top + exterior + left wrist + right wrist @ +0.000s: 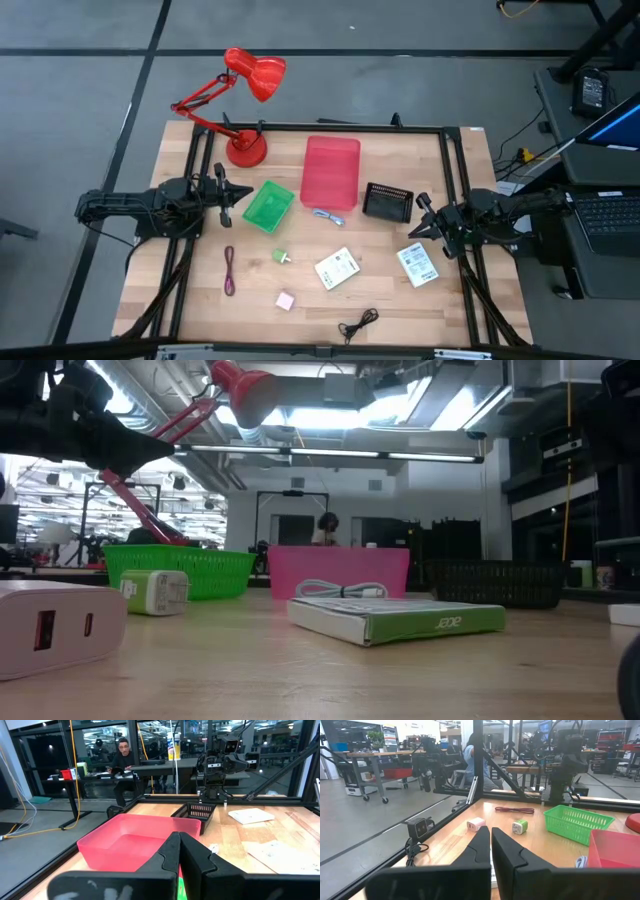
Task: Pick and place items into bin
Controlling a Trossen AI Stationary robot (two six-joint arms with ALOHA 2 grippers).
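The loose items lie on the wooden table's near half: two white printed packets (pixel 337 268) (pixel 417 265), a pink cube (pixel 285 299), a green-white piece (pixel 283 256), a purple cord (pixel 229 270), a black cord (pixel 358 323) and a bluish strip (pixel 327 215) beside the pink bin (pixel 330 170). My left gripper (pixel 244 193) hovers shut at the table's left side, next to a green basket (pixel 268 207). My right gripper (pixel 416 228) hovers shut at the right side, near a black basket (pixel 387 202). Neither holds anything.
A red desk lamp (pixel 246 148) stands at the far left corner, its head reaching out beyond the far edge. A black frame (pixel 330 128) runs around the table. People sit at desks in the room behind.
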